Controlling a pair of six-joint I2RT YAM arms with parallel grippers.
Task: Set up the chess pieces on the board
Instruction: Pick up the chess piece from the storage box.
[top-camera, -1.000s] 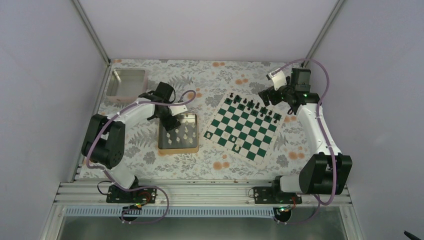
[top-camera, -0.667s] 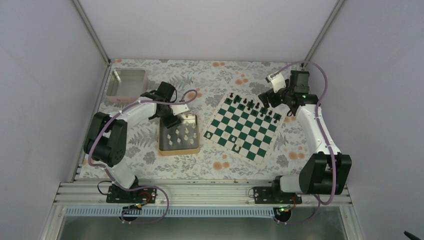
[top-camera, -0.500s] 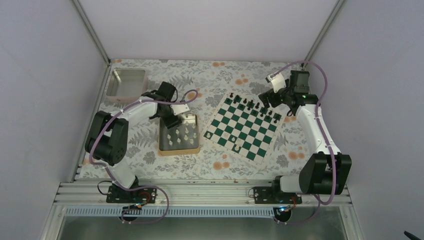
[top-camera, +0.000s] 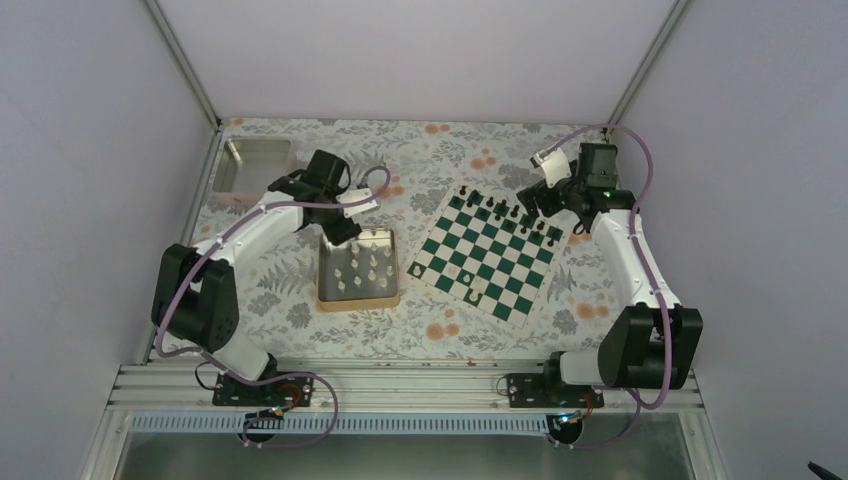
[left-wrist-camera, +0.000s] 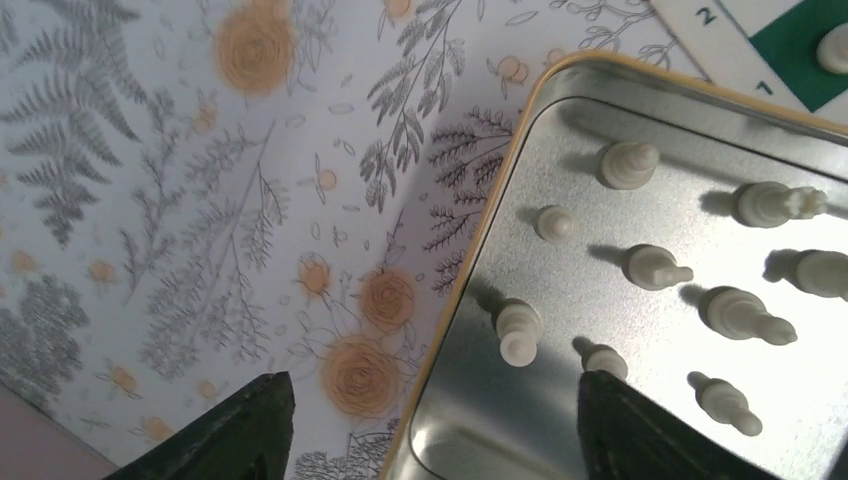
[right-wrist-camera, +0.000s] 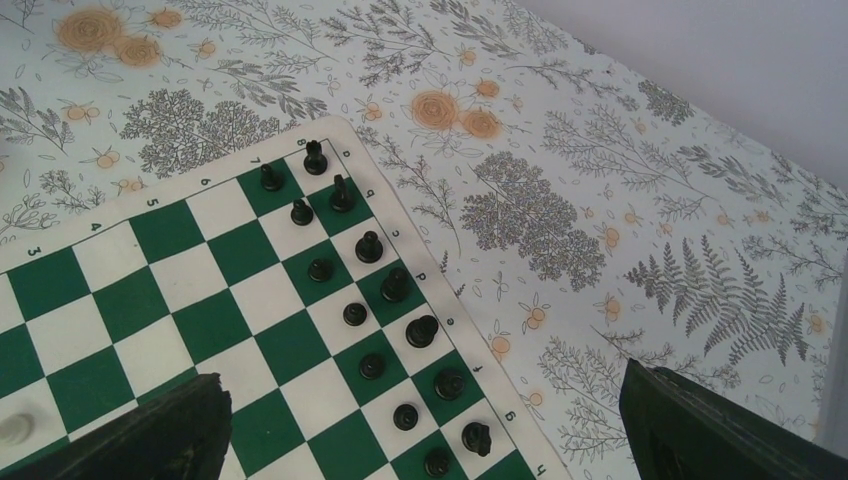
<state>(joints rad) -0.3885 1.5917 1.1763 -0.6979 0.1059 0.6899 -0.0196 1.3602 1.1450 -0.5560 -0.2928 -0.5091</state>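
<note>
Several cream chess pieces (left-wrist-camera: 650, 267) stand in a gold-rimmed metal tin (left-wrist-camera: 490, 245), which lies left of the board in the top view (top-camera: 330, 285). My left gripper (left-wrist-camera: 432, 440) is open and empty, straddling the tin's far rim near a corner; in the top view it (top-camera: 341, 226) hovers at the tin's far edge. The green-and-white board (top-camera: 500, 240) carries two rows of black pieces (right-wrist-camera: 368, 246) along its far side. A few cream pieces stand on the board's near side. My right gripper (right-wrist-camera: 425, 445) is open and empty above the black rows (top-camera: 533, 203).
A pinkish square tray (top-camera: 228, 175) sits at the far left corner. The floral tablecloth (top-camera: 300, 310) covers the table. White walls and metal posts close in the back and sides. The board's corner with a cream piece (left-wrist-camera: 832, 48) shows at the left wrist view's top right.
My left gripper has risen a little near the tin's far edge and the left elbow has swung outward. The right arm has barely moved.
</note>
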